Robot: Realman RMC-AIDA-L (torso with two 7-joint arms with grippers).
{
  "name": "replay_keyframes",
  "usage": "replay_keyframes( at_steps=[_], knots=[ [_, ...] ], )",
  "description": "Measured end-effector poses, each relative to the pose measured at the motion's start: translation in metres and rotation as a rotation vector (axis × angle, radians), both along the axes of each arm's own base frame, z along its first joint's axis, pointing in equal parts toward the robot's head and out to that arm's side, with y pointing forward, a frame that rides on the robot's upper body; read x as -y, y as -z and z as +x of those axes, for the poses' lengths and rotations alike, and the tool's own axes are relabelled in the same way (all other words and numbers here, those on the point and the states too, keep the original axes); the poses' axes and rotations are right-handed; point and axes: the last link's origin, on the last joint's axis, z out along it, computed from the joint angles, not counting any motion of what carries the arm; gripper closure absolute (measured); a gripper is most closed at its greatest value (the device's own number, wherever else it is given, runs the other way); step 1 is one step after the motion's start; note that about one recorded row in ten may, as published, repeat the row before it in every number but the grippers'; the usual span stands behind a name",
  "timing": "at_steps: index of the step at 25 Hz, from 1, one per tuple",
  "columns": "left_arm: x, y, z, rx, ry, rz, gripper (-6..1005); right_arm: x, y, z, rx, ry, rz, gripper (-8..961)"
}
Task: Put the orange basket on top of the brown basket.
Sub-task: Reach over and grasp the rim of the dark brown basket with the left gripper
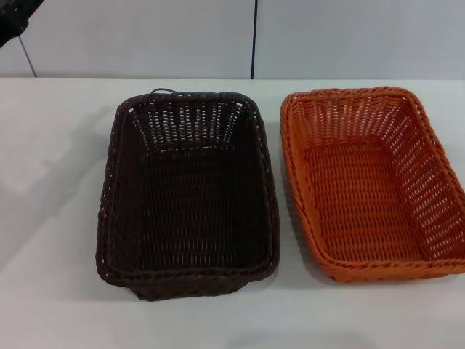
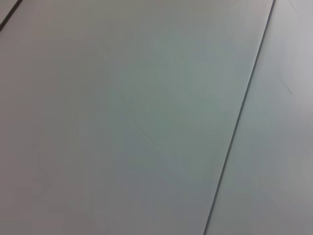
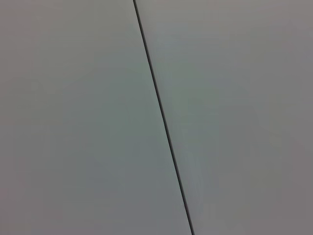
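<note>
from the head view i see the two baskets standing side by side on the white table (image 1: 51, 218), both empty and open side up. the brown basket (image 1: 187, 195) is on my left side, the orange basket (image 1: 370, 182) on my right, near each other with a narrow strip of table between them, not touching. their long sides run almost parallel, which i think will help, because the orange one needs only a lift and a move sideways to sit on the brown one. neither of my grippers is at the baskets in this view, so nothing is held yet and the task is not begun, in my judgement. the left wrist view shows only a plain grey panel (image 2: 122, 122) with a dark seam; my left fingers are not in it, so i cannot tell if that hand is wide or narrow. the right wrist view shows the same kind of panel and one seam, no fingers, so i cannot tell for the right hand also. the right arm is probably the better one for the orange basket, being on its side.
</note>
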Motion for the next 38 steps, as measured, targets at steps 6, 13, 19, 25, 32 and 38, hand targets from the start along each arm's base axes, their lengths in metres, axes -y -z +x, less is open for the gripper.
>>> replay_keyframes(
  at_steps=[6,13,19,25,32,38],
  knots=[
    [-0.007,-0.004,0.003,-0.005,-0.016,-0.033,139,0.000,0.000,0.000,0.000,0.000,0.000,335],
    [-0.036,-0.027,0.029,-0.170,-0.157,-0.371,138,0.003,0.000,0.004,0.004,0.011,0.000,336],
    [-0.036,-0.045,0.050,-0.284,-0.272,-0.480,139,0.009,-0.001,0.011,0.003,0.032,0.005,336],
    [-0.032,-0.035,0.063,-0.488,-0.438,-0.638,139,0.015,-0.005,0.019,-0.011,0.063,0.027,336],
    [-0.032,-0.010,0.065,-0.660,-0.629,-0.687,138,0.017,-0.005,0.023,-0.011,0.079,0.023,335],
    [-0.031,0.005,0.065,-0.723,-0.694,-0.724,138,0.016,-0.006,0.024,-0.012,0.087,0.018,335]
  ],
)
